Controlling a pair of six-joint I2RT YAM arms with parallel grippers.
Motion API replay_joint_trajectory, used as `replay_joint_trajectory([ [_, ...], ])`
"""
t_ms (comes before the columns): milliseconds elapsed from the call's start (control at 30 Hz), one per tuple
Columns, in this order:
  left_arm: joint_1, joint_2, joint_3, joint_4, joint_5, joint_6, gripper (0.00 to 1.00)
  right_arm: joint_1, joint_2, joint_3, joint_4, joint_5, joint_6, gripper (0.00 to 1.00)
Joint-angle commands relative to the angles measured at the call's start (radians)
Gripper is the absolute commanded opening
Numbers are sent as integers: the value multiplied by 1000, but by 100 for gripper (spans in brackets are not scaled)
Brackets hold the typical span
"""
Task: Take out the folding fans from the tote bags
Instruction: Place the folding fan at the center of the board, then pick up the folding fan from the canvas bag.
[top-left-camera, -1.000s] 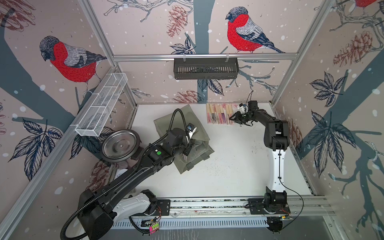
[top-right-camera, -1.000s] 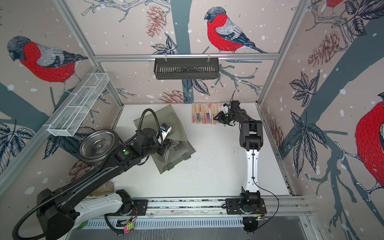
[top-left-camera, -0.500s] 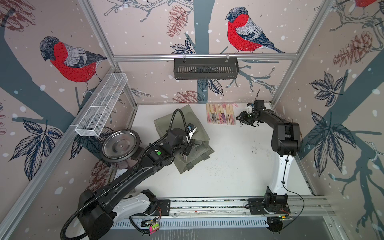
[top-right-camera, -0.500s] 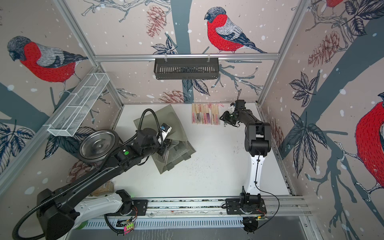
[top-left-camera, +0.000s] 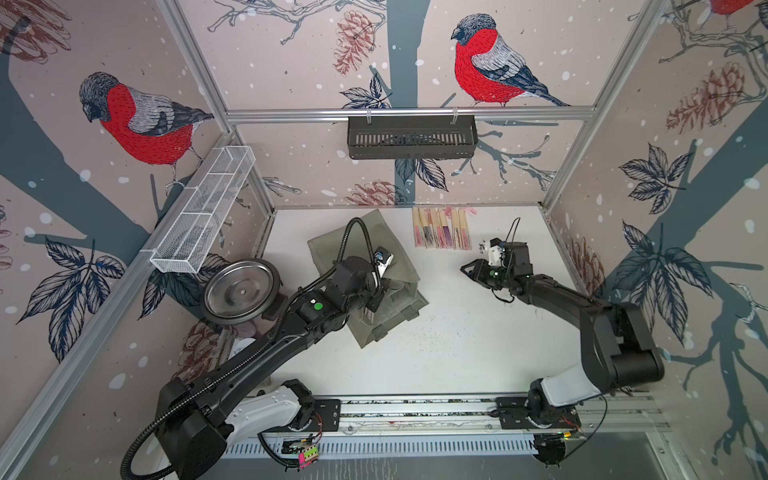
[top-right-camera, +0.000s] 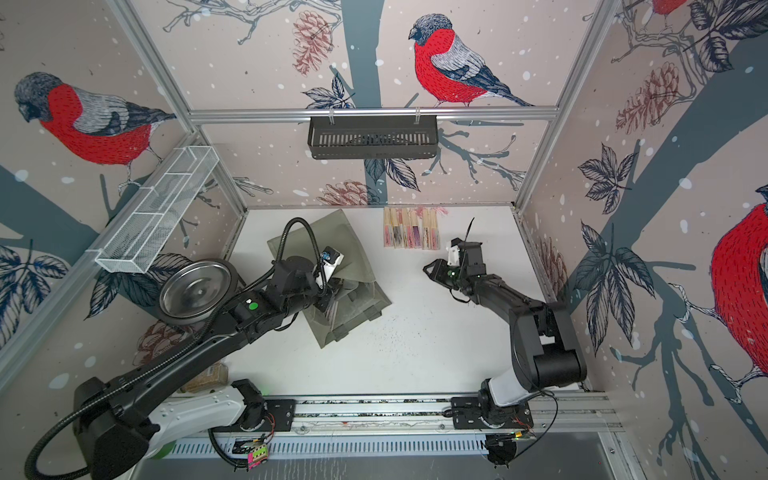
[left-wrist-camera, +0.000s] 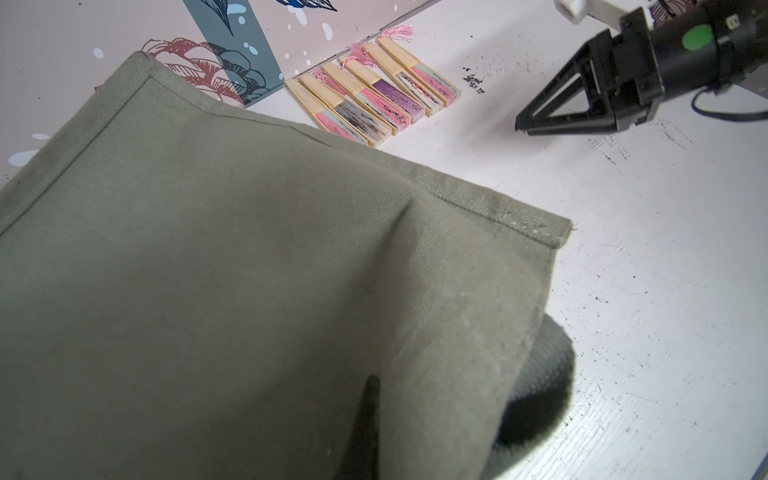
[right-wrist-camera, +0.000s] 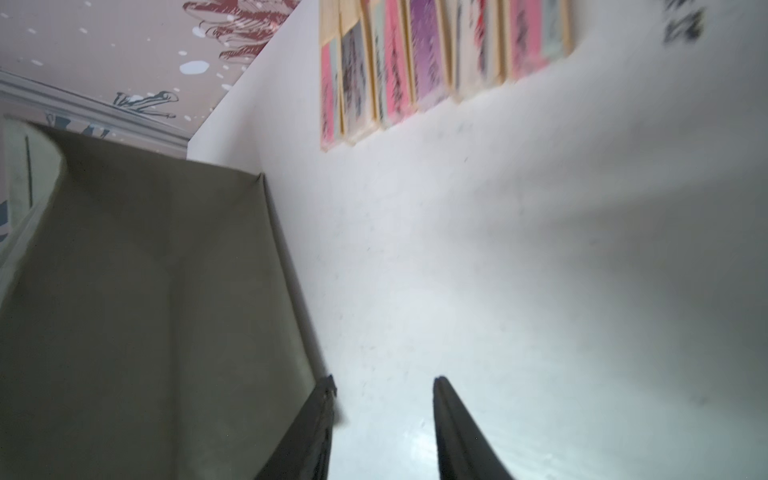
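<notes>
1. Right gripper (right-wrist-camera: 382, 415): jaws released with a clear gap, and nothing is in it. I see only bare table (top-left-camera: 457, 353) between the two dark fingers (right-wrist-camera: 457, 428).
2. In both top views it hangs over the open right half of the table. Its tips point toward the tote bag (top-left-camera: 361, 241) and sit well apart from it. It's near the front end of the fan row, not touching.
3. Left gripper (top-left-camera: 374, 301): clenched, pinching the bag's cloth at the end nearest the rail. In the left wrist view olive fabric drapes over the jaws and only one dark finger (left-wrist-camera: 368, 415) pokes out under it. The cloth tents up toward that pinch.
4. The tote bag lies slumped on the table, left of centre. One end points at the back wall and the other sits under the left wrist. I can't tell what's inside from here.
5. Folding fans (top-left-camera: 441, 227): closed and laid side by side in a tight row at the rear edge of the table.
   - Pink tassels point toward the back wall.
   - Pink, purple and dark fabric ends point toward the front.
   - The row is to the right of the bag, apart from it, and neither gripper touches it.
6. Further out:
   - A round metal dish (top-left-camera: 241, 286) sits tilted at the left table edge, just beside the left arm.
   - A white wire-mesh tray (top-left-camera: 203, 212) is on the left frame rail.
   - A black slotted basket (top-left-camera: 411, 137) hangs from the rear rail.
   - Dark specks are scattered on the table in front of the bag.
</notes>
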Motion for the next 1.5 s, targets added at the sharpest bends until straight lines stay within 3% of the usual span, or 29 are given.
replay_joint_trajectory([
  [0, -1, -2, 2, 21, -21, 2, 0, 84, -106, -86, 75, 79, 52, 41],
  [233, -1, -5, 3, 20, -26, 3, 0, 347, -352, -289, 110, 221, 159, 39],
  [400, -1, -10, 7, 16, -33, 4, 0, 478, -362, -349, 199, 226, 277, 30],
  [533, -1, -10, 4, 19, -28, 3, 0, 673, -360, -331, 220, 382, 329, 30],
  [667, -1, -7, 5, 19, -20, 3, 0, 792, -322, -348, 298, 479, 401, 30],
  [967, -1, -10, 3, 22, -18, 3, 0, 918, -126, -264, 400, 506, 464, 25],
  [1467, -2, -11, 5, 25, 1, 0, 0, 897, 215, -64, 575, 409, 515, 29],
])
